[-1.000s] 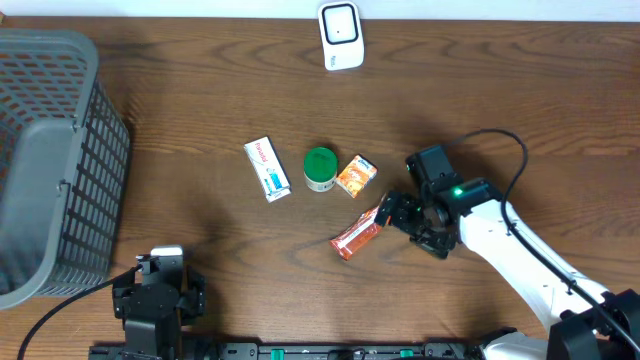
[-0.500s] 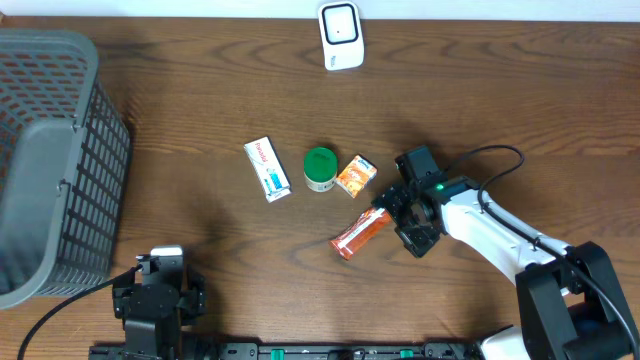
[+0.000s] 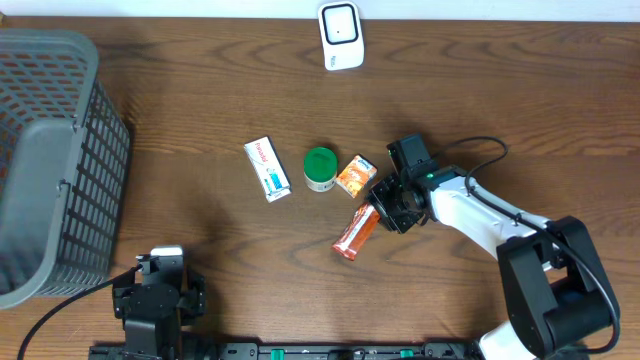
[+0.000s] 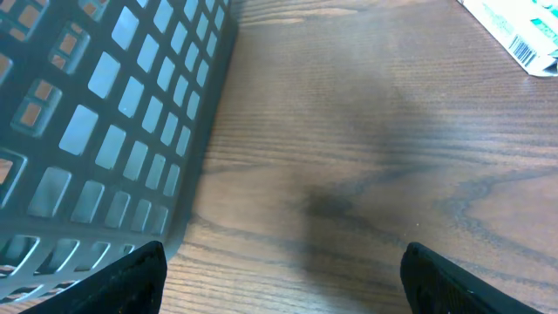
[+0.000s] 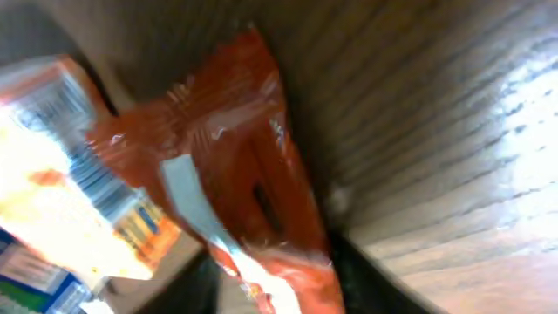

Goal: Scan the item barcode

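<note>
An orange-red snack packet [image 3: 354, 234] lies slanted on the wooden table, right of centre. My right gripper [image 3: 379, 212] is at its upper end. In the right wrist view the blurred packet [image 5: 244, 183] fills the gap between the dark fingers [image 5: 370, 275], which are closing on its end from both sides. The white barcode scanner [image 3: 341, 36] stands at the table's far edge. My left gripper [image 4: 283, 283] hovers open over bare wood near the front left, with nothing between its fingertips [image 4: 131, 279].
A green-lidded jar [image 3: 320, 168], a small orange box [image 3: 356, 175] and a white box [image 3: 267, 168] lie in a row just beyond the packet. A grey mesh basket [image 3: 50, 160] fills the left side; its wall [image 4: 113, 131] is close to my left gripper.
My right gripper moved up and left onto the packet's upper end and began closing its jaws on it. The packet turned slightly. The left arm stayed still.
</note>
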